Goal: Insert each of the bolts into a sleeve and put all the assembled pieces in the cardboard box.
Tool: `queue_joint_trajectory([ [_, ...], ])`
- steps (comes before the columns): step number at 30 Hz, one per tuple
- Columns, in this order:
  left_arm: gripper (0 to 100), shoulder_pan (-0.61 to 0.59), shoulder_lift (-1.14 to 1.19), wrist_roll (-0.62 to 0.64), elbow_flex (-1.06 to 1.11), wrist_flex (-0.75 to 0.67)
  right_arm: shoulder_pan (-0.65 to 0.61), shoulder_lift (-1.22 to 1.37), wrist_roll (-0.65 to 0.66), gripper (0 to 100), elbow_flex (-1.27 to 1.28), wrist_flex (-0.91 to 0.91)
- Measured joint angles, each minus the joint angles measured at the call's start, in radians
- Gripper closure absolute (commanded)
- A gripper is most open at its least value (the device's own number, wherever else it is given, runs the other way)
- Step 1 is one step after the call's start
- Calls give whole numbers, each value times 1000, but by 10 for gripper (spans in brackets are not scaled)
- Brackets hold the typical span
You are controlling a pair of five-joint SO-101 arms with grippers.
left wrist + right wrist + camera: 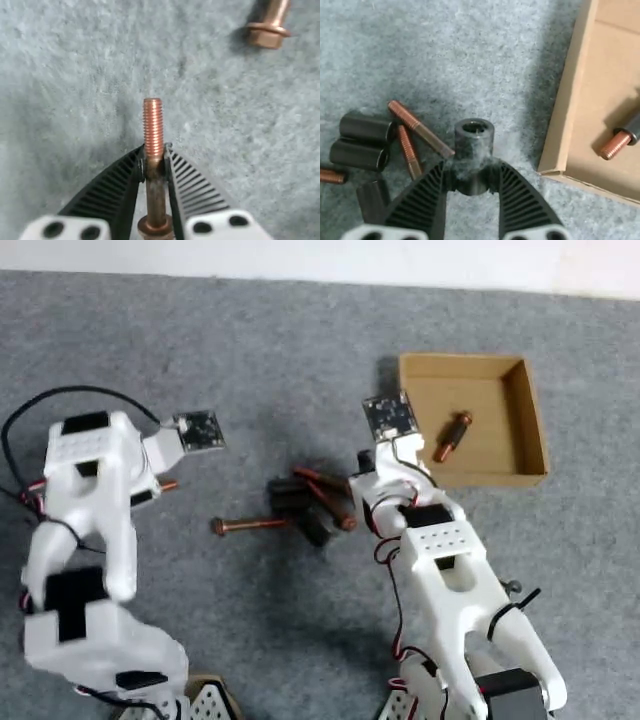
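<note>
While one bolt (153, 140) sits pinched between the left jaws, its thread poking past their tips, the right jaws clamp a sleeve (474, 145) with its bore facing outward. Step in hand, by my reading: mating this pair. The next move calls for letting the bolt down on the table, to grip it again. Loose bolts (417, 127) and loose sleeves (362, 140) lie beside the right jaws. The box (572, 90) is on their other side, with one assembled piece (617, 144) inside.

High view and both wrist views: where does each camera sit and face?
High view: fixed overhead, looking down on the left arm, the right arm and the cardboard box.
Left wrist view: on the left wrist, looking past the left gripper, shut on a bolt.
Right wrist view: on the right wrist, past the right gripper, shut on a sleeve.
Shared: the cardboard box, in high and right wrist views.
</note>
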Motion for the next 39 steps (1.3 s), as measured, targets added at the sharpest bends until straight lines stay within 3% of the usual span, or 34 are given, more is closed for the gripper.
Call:
queue_joint_trajectory([
  [6,972,0,201,0,-216,83,0,0,0,994,0,0],
  [10,816,5,301,35,-356,129,0,0,0,994,0,0],
  [20,793,8,423,425,-615,140,0,0,0,994,0,0],
  [24,793,8,423,778,-672,166,0,0,0,994,0,0],
  [30,792,3,433,1564,-680,315,0,0,0,994,0,0],
  [33,793,17,433,1860,-666,344,0,0,0,994,0,0],
  [36,790,32,434,2059,-626,359,0,0,0,994,0,0],
  [39,790,35,433,2167,-624,359,0,0,0,994,0,0],
])
